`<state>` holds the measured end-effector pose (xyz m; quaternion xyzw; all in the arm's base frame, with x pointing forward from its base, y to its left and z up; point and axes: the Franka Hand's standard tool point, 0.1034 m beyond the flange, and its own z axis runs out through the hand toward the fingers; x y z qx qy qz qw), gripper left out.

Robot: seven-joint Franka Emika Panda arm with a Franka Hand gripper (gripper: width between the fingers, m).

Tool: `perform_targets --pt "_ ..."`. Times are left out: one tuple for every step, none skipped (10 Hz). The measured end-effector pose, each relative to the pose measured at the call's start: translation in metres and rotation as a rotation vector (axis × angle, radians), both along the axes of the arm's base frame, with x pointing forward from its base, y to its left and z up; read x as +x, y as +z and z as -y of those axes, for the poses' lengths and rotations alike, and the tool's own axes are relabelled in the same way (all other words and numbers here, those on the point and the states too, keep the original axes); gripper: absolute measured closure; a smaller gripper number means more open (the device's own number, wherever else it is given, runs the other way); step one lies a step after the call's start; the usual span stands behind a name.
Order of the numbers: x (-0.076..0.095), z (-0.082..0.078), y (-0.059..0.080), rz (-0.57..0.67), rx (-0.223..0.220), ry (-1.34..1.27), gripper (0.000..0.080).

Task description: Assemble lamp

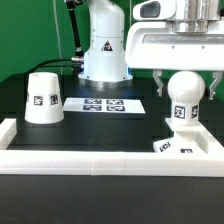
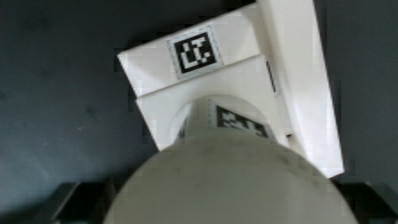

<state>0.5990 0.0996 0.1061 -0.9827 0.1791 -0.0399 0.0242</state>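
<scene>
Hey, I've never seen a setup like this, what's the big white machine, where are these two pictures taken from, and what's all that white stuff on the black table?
The white machine is a robot arm. One picture comes from a camera off the arm; the other from a camera on its wrist, looking down past the end effector. Its two fingers sit on either side of the round bulb, which seems gripped, standing on the low angular base by the white wall on the table. The wrist view shows the bulb close up with the base beyond it. Toward the exterior view's left stands the cone-shaped shade. These three make a lamp. The flat tagged strip is the marker board.
</scene>
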Motion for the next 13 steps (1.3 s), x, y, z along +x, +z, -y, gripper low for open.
perform_targets --pt "-0.001 -0.001 0.000 -0.009 0.019 -0.101 0.0222" --pt "-0.004 -0.004 0.000 -0.032 0.041 -0.222 0.0222" --pt "-0.005 -0.006 0.001 -0.049 0.056 -0.293 0.0222" --pt "-0.006 -0.008 0.001 -0.070 0.081 -0.420 0.0222" --pt "-0.006 -0.010 0.002 -0.086 0.102 -0.524 0.0222" --pt "-0.006 -0.011 0.002 -0.094 0.116 -0.581 0.0222" --pt "-0.005 -0.012 0.002 -0.103 0.131 -0.681 0.0222" --pt "-0.005 -0.013 0.003 -0.109 0.137 -0.741 0.0222" --pt "-0.005 -0.014 0.003 -0.117 0.147 -0.788 0.0222" --pt "-0.004 -0.015 0.004 -0.132 0.169 -0.880 0.0222" --pt "-0.004 -0.016 0.004 -0.139 0.182 -0.922 0.0222" --pt "-0.004 -0.016 0.004 -0.139 0.184 -0.928 0.0222" --pt "-0.004 -0.016 0.004 -0.145 0.189 -0.969 0.0222"
